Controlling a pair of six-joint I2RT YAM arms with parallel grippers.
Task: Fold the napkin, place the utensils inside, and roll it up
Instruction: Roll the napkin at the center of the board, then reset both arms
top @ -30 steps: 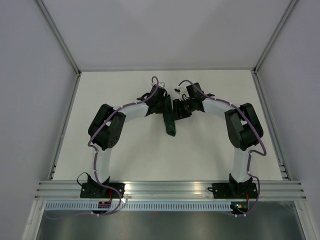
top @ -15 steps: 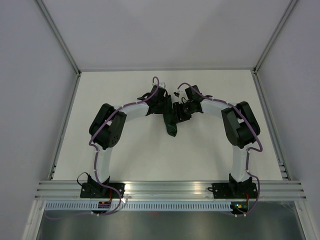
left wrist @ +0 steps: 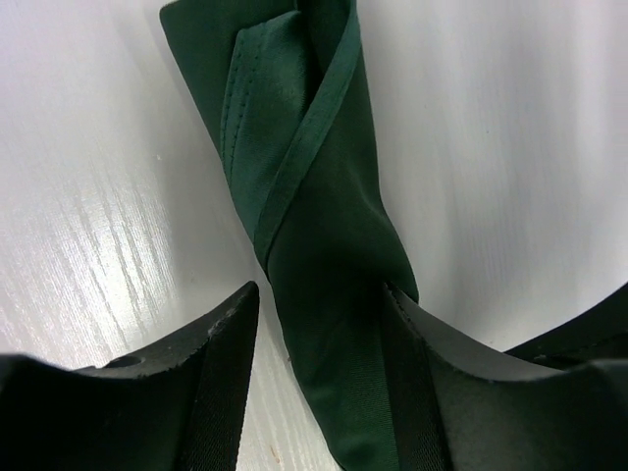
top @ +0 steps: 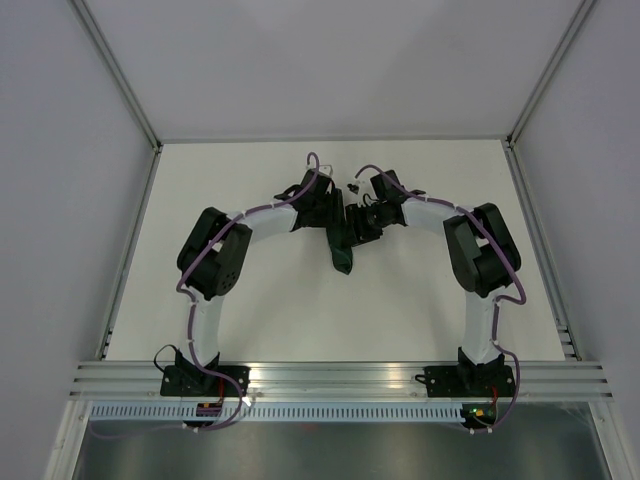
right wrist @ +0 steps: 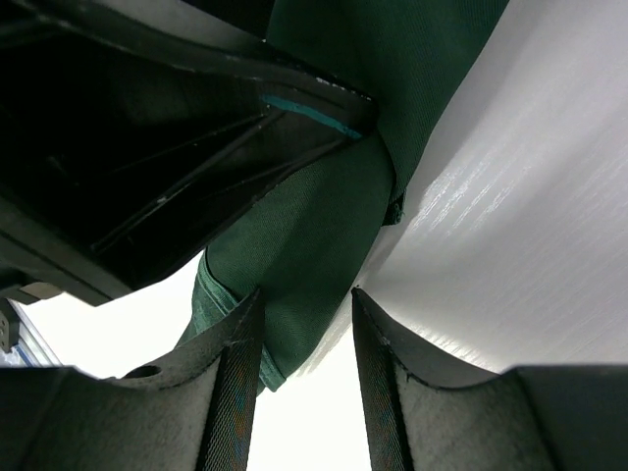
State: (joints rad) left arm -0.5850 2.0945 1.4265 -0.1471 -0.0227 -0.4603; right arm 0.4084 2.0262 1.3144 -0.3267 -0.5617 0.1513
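The napkin (top: 343, 250) is a dark green cloth rolled into a narrow bundle, lying on the white table between both grippers. In the left wrist view the roll (left wrist: 324, 216) runs up between the fingers of my left gripper (left wrist: 319, 289). It touches the right finger, with a strip of table showing at the left finger, so the jaws stand open. My right gripper (right wrist: 306, 294) straddles one end of the napkin (right wrist: 304, 245). The cloth rests against its left finger with a gap to the right one, so it is open. The utensils are out of view.
Both wrists (top: 335, 212) meet at the back middle of the white table (top: 260, 300). The left gripper's black body (right wrist: 147, 128) looms close over the right gripper. Metal rails (top: 130, 260) edge the table's sides and an aluminium beam (top: 340, 378) its near edge.
My left gripper has opened off the rolled napkin. The right arm has shifted slightly left toward the roll. The napkin lies in about the same place.
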